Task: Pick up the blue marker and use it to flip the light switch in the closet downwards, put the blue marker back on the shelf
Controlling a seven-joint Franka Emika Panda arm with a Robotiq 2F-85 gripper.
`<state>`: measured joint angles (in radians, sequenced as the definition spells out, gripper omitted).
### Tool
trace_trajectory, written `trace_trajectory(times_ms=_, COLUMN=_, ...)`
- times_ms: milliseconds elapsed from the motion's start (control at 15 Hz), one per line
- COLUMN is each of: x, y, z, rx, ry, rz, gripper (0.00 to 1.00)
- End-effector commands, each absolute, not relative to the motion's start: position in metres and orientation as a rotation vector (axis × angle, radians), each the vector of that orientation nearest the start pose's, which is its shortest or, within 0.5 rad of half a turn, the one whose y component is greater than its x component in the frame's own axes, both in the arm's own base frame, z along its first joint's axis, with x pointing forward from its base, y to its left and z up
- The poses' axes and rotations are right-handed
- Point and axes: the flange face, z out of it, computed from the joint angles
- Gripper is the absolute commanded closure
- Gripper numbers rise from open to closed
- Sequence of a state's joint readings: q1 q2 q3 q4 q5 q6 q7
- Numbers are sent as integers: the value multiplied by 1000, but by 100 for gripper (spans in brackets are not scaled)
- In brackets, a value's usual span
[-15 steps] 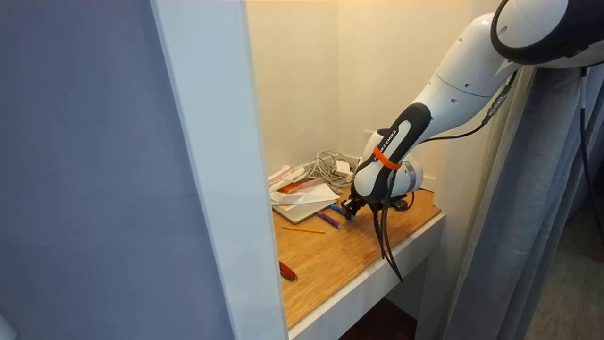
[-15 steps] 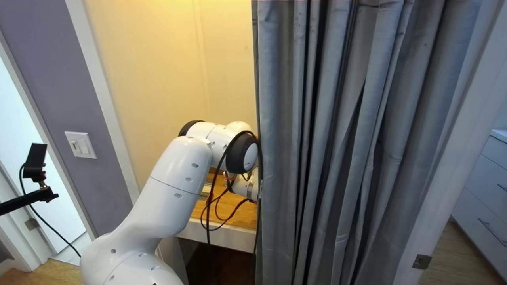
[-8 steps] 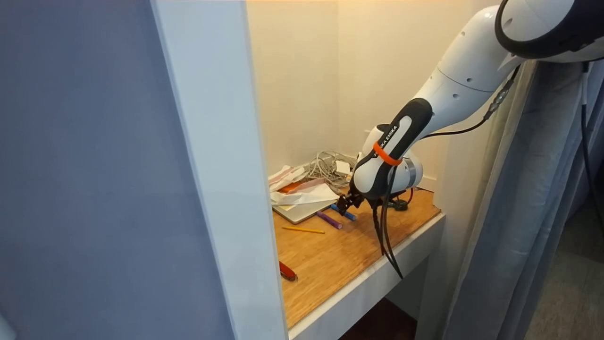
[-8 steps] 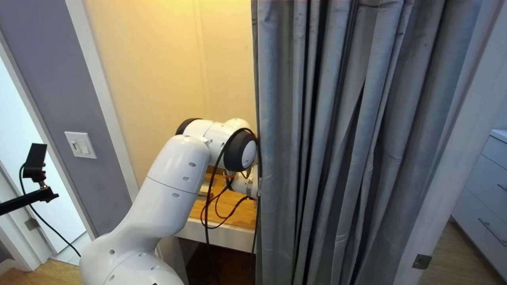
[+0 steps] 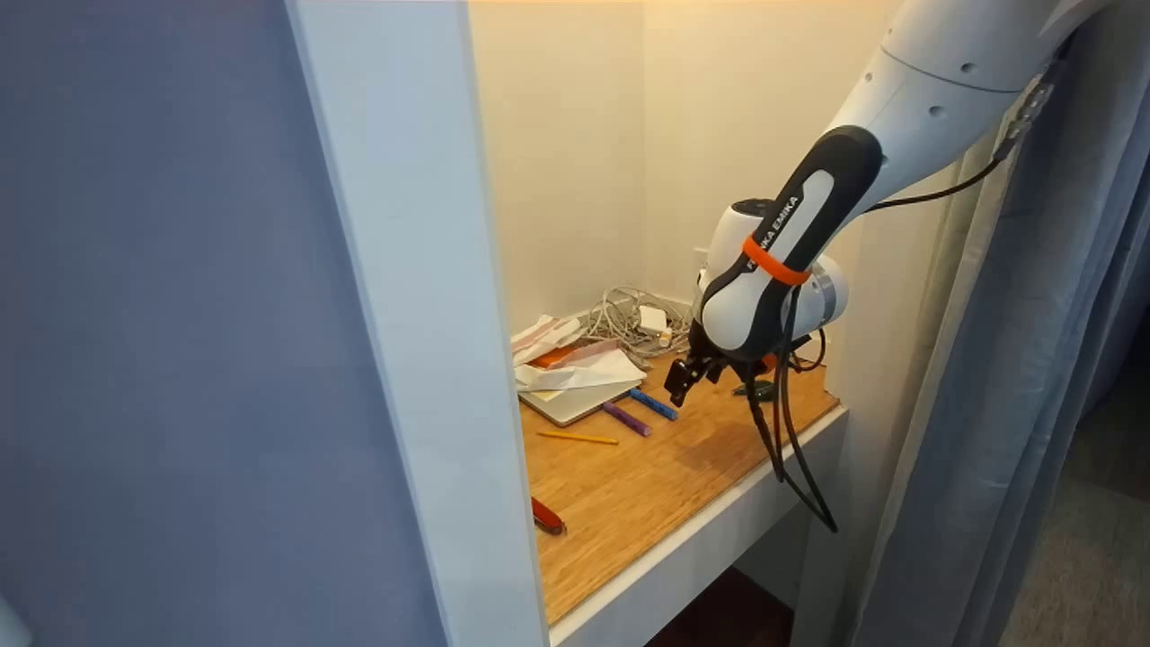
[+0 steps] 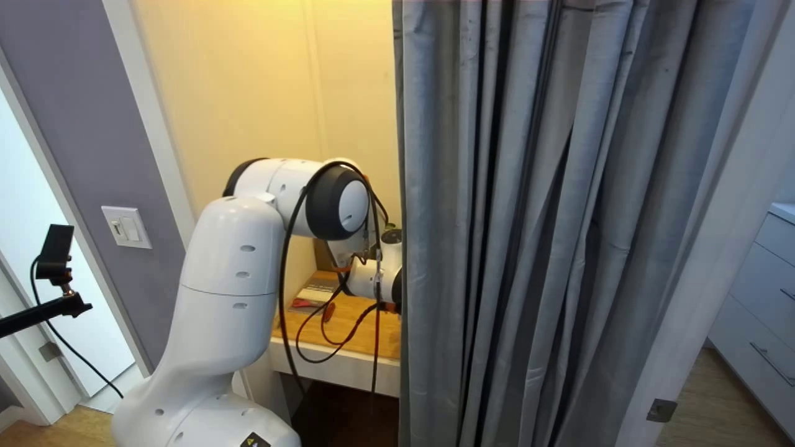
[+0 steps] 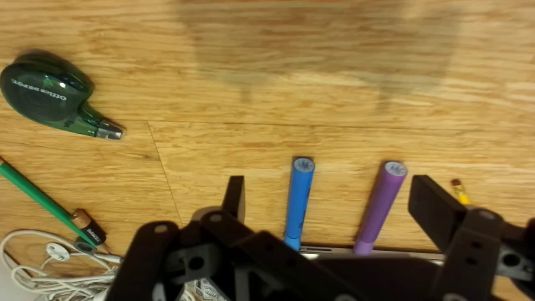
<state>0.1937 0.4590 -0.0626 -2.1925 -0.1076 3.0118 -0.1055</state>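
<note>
The gripper (image 7: 327,184) is hovering above the wooden shelf (image 5: 620,512) inside the closet (image 5: 566,180), released, its two fingers (image 7: 434,211) standing wide apart. The blue marker (image 7: 299,200) is lying on the shelf; in the wrist view it is showing between the fingers, pointing its pale round end toward 12 o'clock, while its other end is reaching the edge of a flat silver device (image 5: 575,406). Whether these two are touching, I cannot tell. At 3 o'clock from the blue marker, near and alongside, a purple marker (image 7: 381,207) is lying with its pale end leaning toward 1 o'clock. Well apart, a dark green tape dispenser (image 7: 44,92) is resting at 10 o'clock, and a battery (image 7: 88,227) is sitting beside a green pencil (image 7: 37,196) at 9 o'clock. In an exterior view the gripper is hanging at 2 o'clock from the blue marker; a yellow pencil (image 5: 578,438) is lying at 8 o'clock, and papers (image 5: 602,367) are covering part of the silver device at 10 o'clock.
</note>
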Motion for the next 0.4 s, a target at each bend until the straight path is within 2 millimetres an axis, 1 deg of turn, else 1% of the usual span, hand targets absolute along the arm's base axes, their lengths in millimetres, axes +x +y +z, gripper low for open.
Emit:
trace_trajectory(times_ms=0, x=551, y=104, z=253, rx=-3097, ry=-587, rz=-578, gripper=0)
trace_trajectory(times_ms=67, x=566, y=97, z=232, rx=-3089, ry=-577, rz=-577, gripper=0)
trace_trajectory(times_ms=200, x=560, y=105, z=248, rx=-3081, ry=-591, rz=-591, gripper=0)
trace_trajectory(times_ms=333, x=557, y=106, z=252, rx=-3081, ry=-592, rz=-593, gripper=0)
